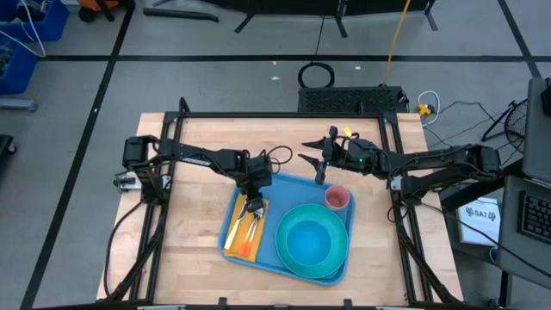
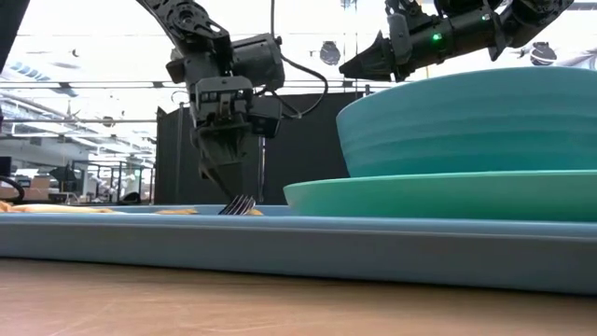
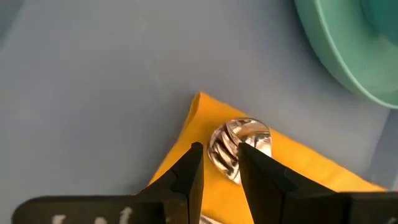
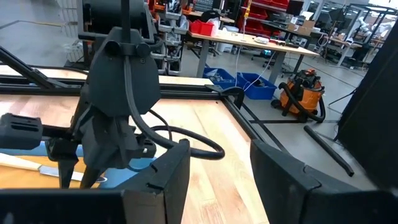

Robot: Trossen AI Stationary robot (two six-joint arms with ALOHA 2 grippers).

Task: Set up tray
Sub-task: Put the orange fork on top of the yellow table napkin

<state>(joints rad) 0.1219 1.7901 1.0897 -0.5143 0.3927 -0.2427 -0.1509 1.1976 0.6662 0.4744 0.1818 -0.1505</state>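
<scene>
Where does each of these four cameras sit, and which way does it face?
High view: overhead, straight down on the tray, showing both arms.
Low view: table height, level across the tray's rim; the left gripper is open around a fork.
Left wrist view: downward past its own fingers, onto fork and napkin.
Right wrist view: across the table toward the left arm; own right gripper open.
Shared: fork, in low and left wrist views.

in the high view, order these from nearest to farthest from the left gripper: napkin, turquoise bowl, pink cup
Measured from the left gripper, over the tray's left part:
1. Yellow-orange napkin, right beneath it on the tray's left side.
2. Turquoise bowl, to its right on the plate.
3. Pink cup, at the tray's far right corner, close under the right gripper.
</scene>
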